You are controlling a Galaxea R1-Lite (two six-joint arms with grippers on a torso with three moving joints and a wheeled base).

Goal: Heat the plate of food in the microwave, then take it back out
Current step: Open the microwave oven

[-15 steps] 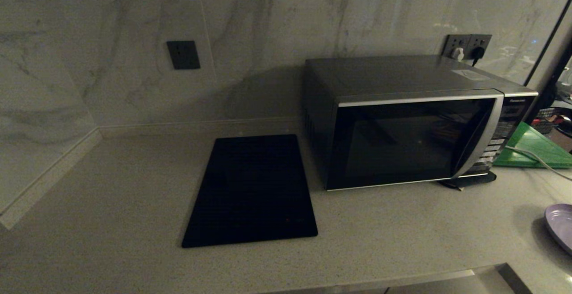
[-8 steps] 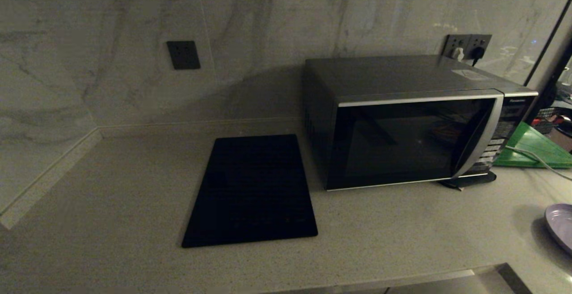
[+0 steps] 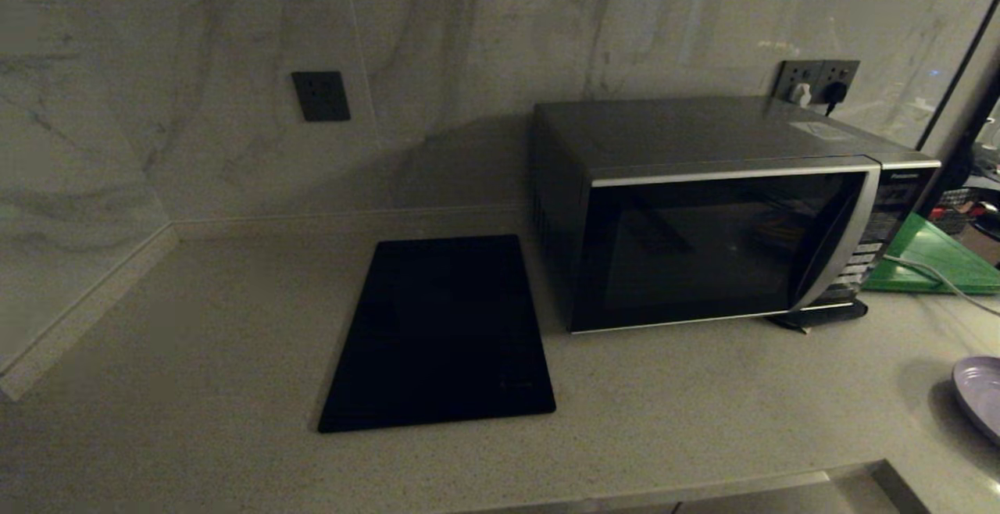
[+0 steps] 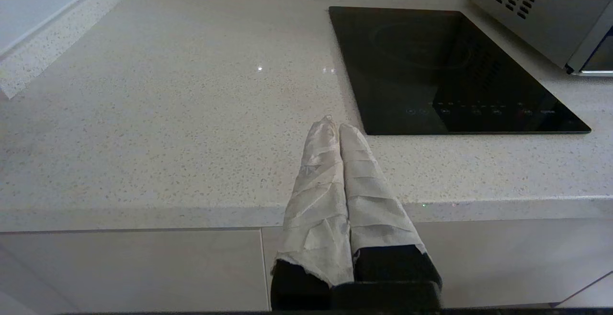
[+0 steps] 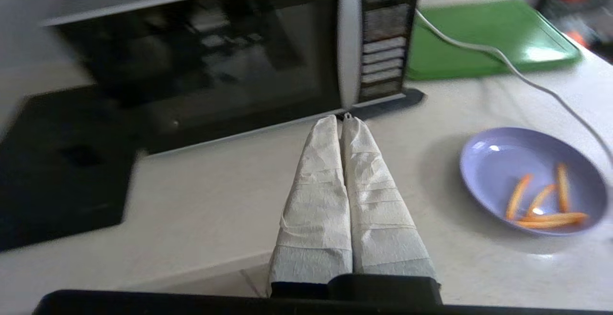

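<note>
Nothing of the task is done yet. In the right wrist view the right gripper (image 5: 343,119), its wrapped fingers pressed together on nothing, hangs over the counter (image 5: 215,200). The plate of food (image 5: 531,181) sits at lower right, well apart and untouched. Farther back, at upper left, the microwave (image 5: 201,61) is seen with its door shut. The left gripper (image 4: 334,126) is parked, fingers together, at the counter's near edge.

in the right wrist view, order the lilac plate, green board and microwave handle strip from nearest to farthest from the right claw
From the shut right claw:
1. Curved silver handle strip on the dark microwave, just ahead.
2. Round lilac plate of orange fries, off to one side.
3. Flat green board, beyond the plate.
</note>
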